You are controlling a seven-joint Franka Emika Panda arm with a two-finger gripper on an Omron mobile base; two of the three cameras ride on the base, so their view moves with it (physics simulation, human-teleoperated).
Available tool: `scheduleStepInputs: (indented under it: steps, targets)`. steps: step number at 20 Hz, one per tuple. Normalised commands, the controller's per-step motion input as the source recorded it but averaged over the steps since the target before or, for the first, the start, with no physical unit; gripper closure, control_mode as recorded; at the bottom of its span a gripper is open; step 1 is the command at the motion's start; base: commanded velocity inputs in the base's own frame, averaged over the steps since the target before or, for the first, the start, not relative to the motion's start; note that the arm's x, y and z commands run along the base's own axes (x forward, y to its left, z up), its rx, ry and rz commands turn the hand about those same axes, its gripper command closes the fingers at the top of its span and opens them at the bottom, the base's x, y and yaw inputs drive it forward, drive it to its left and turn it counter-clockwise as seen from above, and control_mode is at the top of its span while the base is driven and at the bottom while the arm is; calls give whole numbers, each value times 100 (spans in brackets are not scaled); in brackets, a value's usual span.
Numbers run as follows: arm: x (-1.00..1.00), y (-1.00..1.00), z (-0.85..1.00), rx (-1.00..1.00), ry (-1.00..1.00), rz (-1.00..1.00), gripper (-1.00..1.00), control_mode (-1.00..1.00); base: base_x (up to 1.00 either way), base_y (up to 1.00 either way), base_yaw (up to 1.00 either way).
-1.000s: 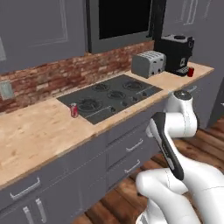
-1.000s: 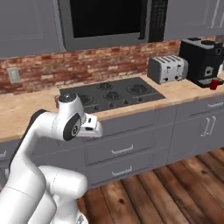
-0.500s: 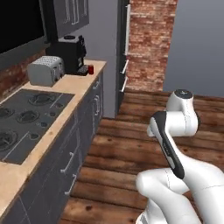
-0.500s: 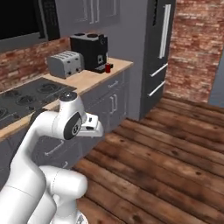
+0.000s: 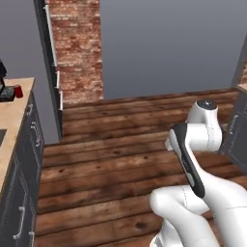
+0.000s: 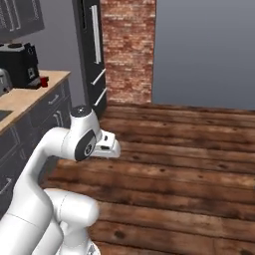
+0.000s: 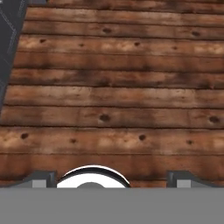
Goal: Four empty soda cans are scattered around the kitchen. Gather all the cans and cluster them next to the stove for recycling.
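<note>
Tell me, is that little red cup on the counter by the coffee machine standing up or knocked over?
Upright. The cup stands on the wooden counter beside the black coffee machine.

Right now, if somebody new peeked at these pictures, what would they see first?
Probably the big white robot arm folded up low in front, over a wide floor of dark wooden planks. Then a tiny red cup far off on the wooden counter, beside the black coffee machine.

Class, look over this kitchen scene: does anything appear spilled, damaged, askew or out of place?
Nothing spilled or damaged. One red cup stands upright on the wooden counter beside the black coffee machine.
</note>
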Motion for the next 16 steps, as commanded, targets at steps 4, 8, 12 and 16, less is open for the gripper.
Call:
scheduleStepInputs:
  steps: [4,8,12,16]
  targets:
    - [0,0,0,0,0,0,-100,100,70,1,-32]
    - [0,0,0,0,0,0,-100,100,81,3,-20]
    - [0,0,0,0,0,0,-100,100,96,6,-8]
    - [0,0,0,0,0,0,-100,100,100,15,0]
